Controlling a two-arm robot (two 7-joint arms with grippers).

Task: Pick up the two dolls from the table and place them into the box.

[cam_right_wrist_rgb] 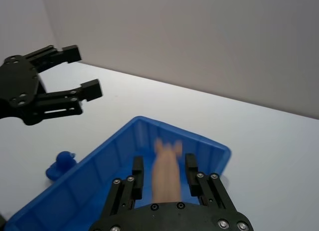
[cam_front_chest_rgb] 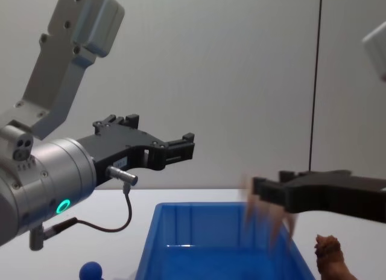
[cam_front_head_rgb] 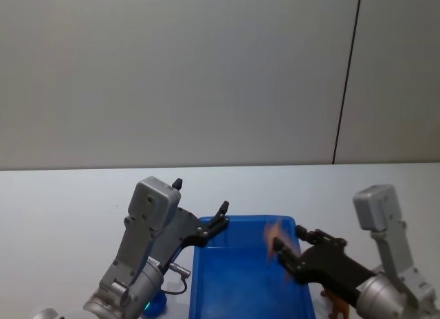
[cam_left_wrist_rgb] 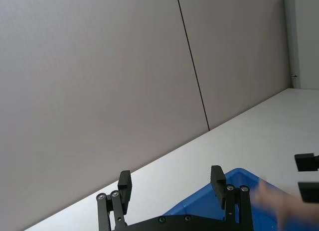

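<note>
Where the white table [cam_front_head_rgb: 62, 209] ends, a plain grey wall [cam_front_head_rgb: 172, 71] rises, cut by one dark upright seam [cam_front_head_rgb: 347, 78]. On the table, close before the robot, stands the bright blue box [cam_front_head_rgb: 234, 284], open-topped, its floor bare where it shows.

The right gripper [cam_front_head_rgb: 289, 249] hangs over the box's right side, near the far right corner. Its jaws stand apart, and the pink doll [cam_right_wrist_rgb: 166, 173] shows as a blurred streak between them. In the right wrist view a sliver of blue separates the doll from each finger [cam_right_wrist_rgb: 137, 169], so nothing is clamped. From the chest view the doll's lower part smears down past the rim against the box's inner wall.

The brown doll [cam_front_chest_rgb: 329, 256] stands on the table just beside the box's right wall, outside it, under the right arm.

The left gripper [cam_front_head_rgb: 200, 195] is raised above the box's far left corner, jaws spread wide and holding nothing. A green ring light [cam_front_chest_rgb: 63, 206] glows on the left arm's wrist housing, and a thin dark cable [cam_front_chest_rgb: 120, 213] loops below it. A small blue object [cam_right_wrist_rgb: 61, 164], rounded, lies on the table outside the box's left wall.
</note>
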